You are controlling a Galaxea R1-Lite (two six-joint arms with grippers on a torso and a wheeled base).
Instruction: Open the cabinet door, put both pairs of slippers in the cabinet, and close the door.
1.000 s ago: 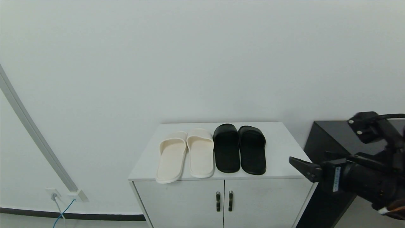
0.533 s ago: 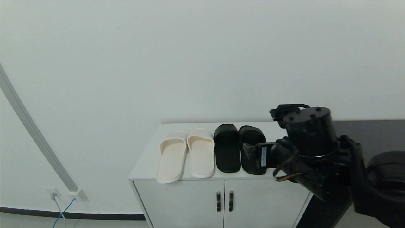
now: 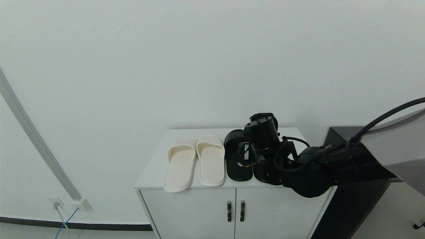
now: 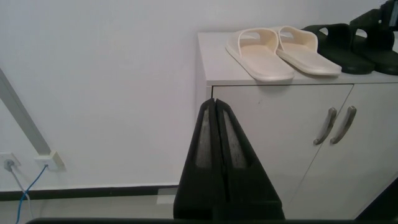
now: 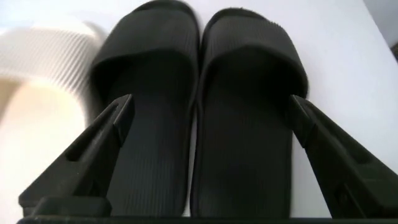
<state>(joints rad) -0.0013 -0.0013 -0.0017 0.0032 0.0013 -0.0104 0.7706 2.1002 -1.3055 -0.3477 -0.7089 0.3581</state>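
Observation:
A white cabinet stands against the wall with both doors closed and two dark handles at the middle seam. A cream pair of slippers lies on its top at the left, and a black pair lies beside it at the right. My right arm reaches over the top and covers most of the right black slipper. In the right wrist view my right gripper is open, its fingers straddling both black slippers. My left gripper is shut on nothing, low beside the cabinet's left front corner.
A black piece of furniture stands directly right of the cabinet. On the wall at the lower left are a socket with a blue cable and a slanted grey conduit. Floor shows to the left of the cabinet.
My right arm has swung in from the right, across the cabinet's top, to the black slippers. The slippers and doors have not moved.

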